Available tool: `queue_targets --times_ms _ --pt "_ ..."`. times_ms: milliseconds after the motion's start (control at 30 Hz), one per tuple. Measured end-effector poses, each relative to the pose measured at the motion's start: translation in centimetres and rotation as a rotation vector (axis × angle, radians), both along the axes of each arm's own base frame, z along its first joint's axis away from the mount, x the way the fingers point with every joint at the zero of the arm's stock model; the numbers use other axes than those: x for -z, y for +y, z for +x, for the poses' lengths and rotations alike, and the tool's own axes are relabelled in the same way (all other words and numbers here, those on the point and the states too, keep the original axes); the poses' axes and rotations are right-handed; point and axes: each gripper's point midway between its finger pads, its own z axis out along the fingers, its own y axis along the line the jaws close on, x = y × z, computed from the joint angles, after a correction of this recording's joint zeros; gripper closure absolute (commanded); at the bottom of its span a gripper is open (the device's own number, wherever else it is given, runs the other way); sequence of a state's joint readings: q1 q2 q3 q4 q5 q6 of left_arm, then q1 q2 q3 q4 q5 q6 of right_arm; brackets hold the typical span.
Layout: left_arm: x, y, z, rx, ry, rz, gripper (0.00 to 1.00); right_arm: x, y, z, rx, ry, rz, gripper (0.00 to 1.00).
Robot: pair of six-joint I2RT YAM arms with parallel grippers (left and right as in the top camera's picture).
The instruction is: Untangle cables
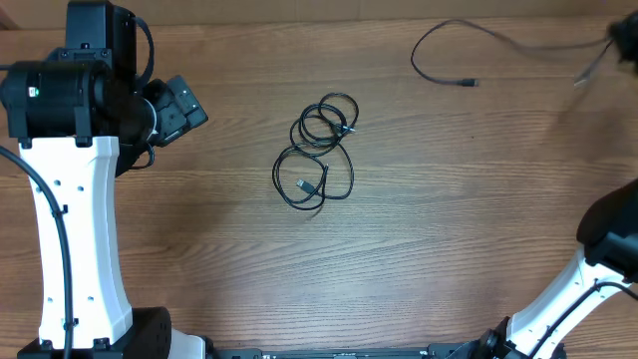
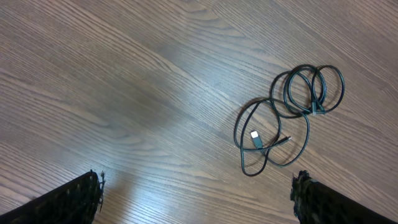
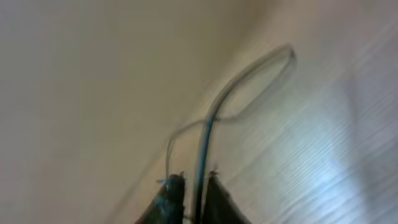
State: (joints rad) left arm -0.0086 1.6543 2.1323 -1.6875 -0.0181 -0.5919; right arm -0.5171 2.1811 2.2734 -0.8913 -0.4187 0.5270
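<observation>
A bundle of thin black cables (image 1: 319,150) lies coiled in overlapping loops mid-table, with a small silver plug inside the lower loop. The left wrist view shows the same bundle (image 2: 292,112) at the right. My left gripper (image 1: 192,108) hovers to its left, and its jaws (image 2: 199,194) stand wide open with nothing between them. A separate black cable (image 1: 417,62) curves across the far right, its plug end (image 1: 471,83) resting on the wood. My right gripper (image 1: 625,40) at the far right corner is shut (image 3: 194,182) on this cable (image 3: 203,143), which rises in a blurred loop ahead of the fingers.
The wooden table (image 1: 449,219) ends at a pale strip along the far side. My left arm's white link (image 1: 75,229) covers the table's left side. The right arm's base (image 1: 588,289) sits at the lower right corner.
</observation>
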Motion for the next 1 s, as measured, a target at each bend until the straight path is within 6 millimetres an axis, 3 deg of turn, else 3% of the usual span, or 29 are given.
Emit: queue_targets --times_ms 33,67,133,200,333,433,667,800,1000 --pt "0.0 0.0 0.0 0.0 0.0 0.0 0.0 -1.3 0.0 -0.1 0.002 -0.016 -0.015 0.23" --pt "0.0 0.0 0.0 0.0 0.0 0.0 0.0 -2.3 0.0 -0.3 0.005 -0.028 -0.026 0.16" --pt "0.0 0.0 0.0 0.0 0.0 0.0 0.01 -3.1 0.1 -0.6 0.007 -0.029 -0.038 0.07" --pt "0.0 0.0 0.0 0.0 0.0 0.0 0.0 -2.5 0.1 -1.1 0.005 0.003 -0.05 0.0" --pt "0.0 0.0 0.0 0.0 0.0 0.0 0.0 0.6 -0.1 -2.4 0.026 0.121 -0.065 0.0" --pt "0.0 0.0 0.0 0.0 0.0 0.0 0.0 4.1 0.1 -3.3 0.033 0.217 -0.056 0.0" --pt "0.0 0.0 0.0 0.0 0.0 0.0 0.0 11.2 2.6 -5.5 -0.004 0.413 0.003 0.0" --pt "0.0 0.0 0.0 0.0 0.0 0.0 0.0 13.1 2.7 -7.4 0.02 0.518 -0.01 0.0" --pt "0.0 0.0 0.0 0.0 0.0 0.0 0.01 14.3 1.5 -10.9 0.083 0.681 -0.076 0.0"
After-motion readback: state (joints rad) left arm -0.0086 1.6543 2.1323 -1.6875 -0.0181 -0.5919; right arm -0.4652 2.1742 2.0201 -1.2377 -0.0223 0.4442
